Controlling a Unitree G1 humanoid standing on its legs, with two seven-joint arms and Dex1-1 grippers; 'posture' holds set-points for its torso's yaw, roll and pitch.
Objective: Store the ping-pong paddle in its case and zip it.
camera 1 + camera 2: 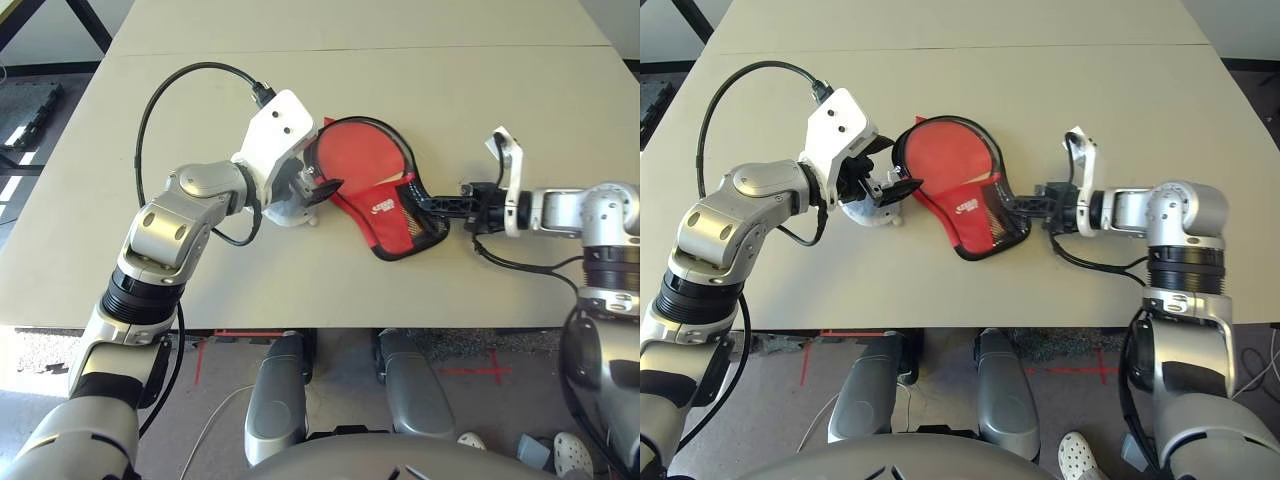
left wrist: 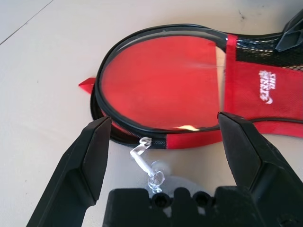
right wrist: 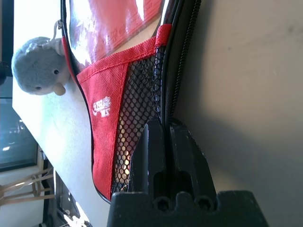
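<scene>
Two grippers frame the red paddle-shaped fabric case (image 1: pixel 385 200) on the beige bench (image 1: pixel 480 110), round red-faced paddle (image 2: pixel 158 82) inside: right gripper (image 1: pixel 1015 205) pinches the case's edge, left gripper (image 2: pixel 163 137) gapes wide, so you should steady the case while taking the zip pull (image 2: pixel 142 153).

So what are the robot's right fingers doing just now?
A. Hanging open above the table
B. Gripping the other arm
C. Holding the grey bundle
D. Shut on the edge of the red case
D: the right fingers are closed together on the black zip edge of the case, beside its mesh pocket; the left fingers stand open at the other end.
</scene>
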